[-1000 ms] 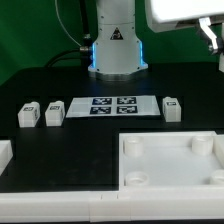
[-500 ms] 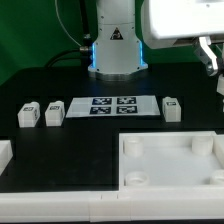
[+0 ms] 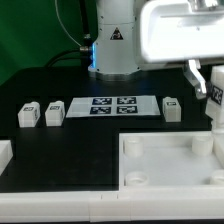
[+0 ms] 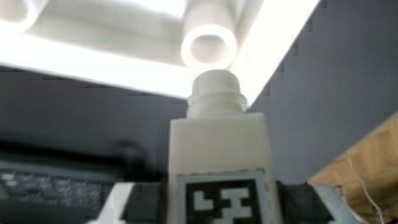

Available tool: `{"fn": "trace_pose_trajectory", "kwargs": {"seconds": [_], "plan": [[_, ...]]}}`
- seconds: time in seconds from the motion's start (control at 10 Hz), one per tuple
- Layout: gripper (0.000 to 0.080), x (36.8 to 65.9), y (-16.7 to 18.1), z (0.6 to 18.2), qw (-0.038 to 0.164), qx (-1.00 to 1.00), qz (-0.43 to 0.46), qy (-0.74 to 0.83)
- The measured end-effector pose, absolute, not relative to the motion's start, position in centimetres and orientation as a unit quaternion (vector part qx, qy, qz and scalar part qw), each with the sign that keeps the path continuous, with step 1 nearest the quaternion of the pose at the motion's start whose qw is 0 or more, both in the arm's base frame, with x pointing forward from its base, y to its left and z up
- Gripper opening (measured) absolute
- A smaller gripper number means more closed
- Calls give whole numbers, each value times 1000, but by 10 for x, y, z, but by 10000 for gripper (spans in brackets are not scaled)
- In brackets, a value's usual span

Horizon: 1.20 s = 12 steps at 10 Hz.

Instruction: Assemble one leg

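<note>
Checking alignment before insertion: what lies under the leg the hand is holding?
Beneath the leg lies the white panel, a round corner socket just beyond its peg. Whatever lies behind the leg's body is hidden.

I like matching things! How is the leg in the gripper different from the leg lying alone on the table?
The held leg hangs tilted in the gripper above the panel; the other leg lies on the table, untouched. The held leg looks tall, the other leg squat. Both are white with a tag.
</note>
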State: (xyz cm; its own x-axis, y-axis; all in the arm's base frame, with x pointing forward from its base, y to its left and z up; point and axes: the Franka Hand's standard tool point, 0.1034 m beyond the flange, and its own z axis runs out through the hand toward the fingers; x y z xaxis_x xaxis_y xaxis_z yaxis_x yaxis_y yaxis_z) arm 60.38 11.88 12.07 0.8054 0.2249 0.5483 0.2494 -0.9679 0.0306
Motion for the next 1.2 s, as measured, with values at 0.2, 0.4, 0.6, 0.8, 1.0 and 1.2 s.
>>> {"fn": "trace_pose_trajectory", "kwargs": {"seconds": [0.2, 0.4, 0.6, 0.8, 1.0, 1.2], "plan": [[288, 609, 125, 108, 24, -951, -282, -127], [288, 619, 119, 102, 19, -949, -283, -134], [288, 620, 119, 98, 19, -950, -281, -134], [288, 620, 118, 98, 19, -950, -281, -134], [288, 620, 118, 98, 19, -950, -281, -134], [288, 624, 106, 97, 12, -951, -277, -139]]}}
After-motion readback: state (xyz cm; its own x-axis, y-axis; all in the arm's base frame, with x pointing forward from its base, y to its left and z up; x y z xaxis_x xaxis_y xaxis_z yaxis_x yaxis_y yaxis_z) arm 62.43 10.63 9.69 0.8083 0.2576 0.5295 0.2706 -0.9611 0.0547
